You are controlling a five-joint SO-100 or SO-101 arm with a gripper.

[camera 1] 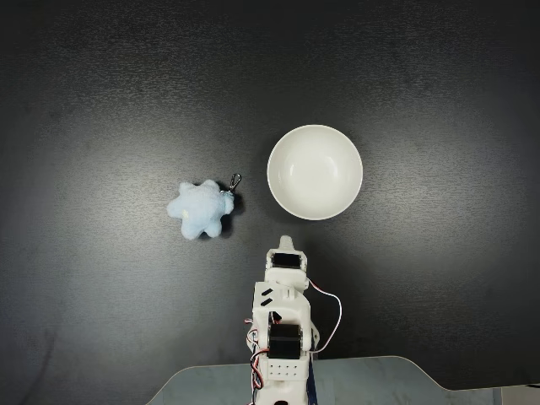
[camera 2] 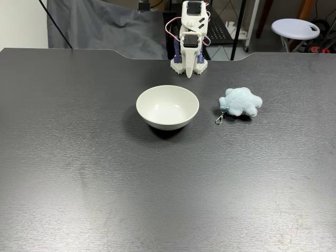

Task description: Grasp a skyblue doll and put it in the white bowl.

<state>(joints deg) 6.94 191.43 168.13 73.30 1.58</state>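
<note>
Two task things on the dark counter [camera 1: 101,93], well apart from the folded white arm [camera 1: 283,316].

Skyblue doll [camera 1: 201,209] left of centre in the fixed view looking straight down, lying flat, lumpy star shape with rounded points. Small metal clasp [camera 1: 234,180] at its upper right, pointing toward the white bowl [camera 1: 315,172]. Bowl upright just right of centre in that view, inside smooth and glossy, nothing in it. Doll and bowl near each other but not touching, a strip of bare counter between them.

Seen from the other fixed view, across the counter: bowl [camera 2: 167,106] at centre of the frame, doll [camera 2: 241,101] to its right, clasp [camera 2: 220,118] trailing off the doll's lower left onto the counter [camera 2: 157,199]. Arm [camera 2: 190,37] at top centre of that frame, tucked back at the far edge, fingers [camera 2: 189,65] pointing down toward the counter, tip just above the surface. Fingers [camera 1: 285,245] appearing as one narrow white point just below the bowl in the top-down view, seemingly pressed together, holding nothing. A white stool [camera 2: 295,27] at upper right behind the counter.
</note>
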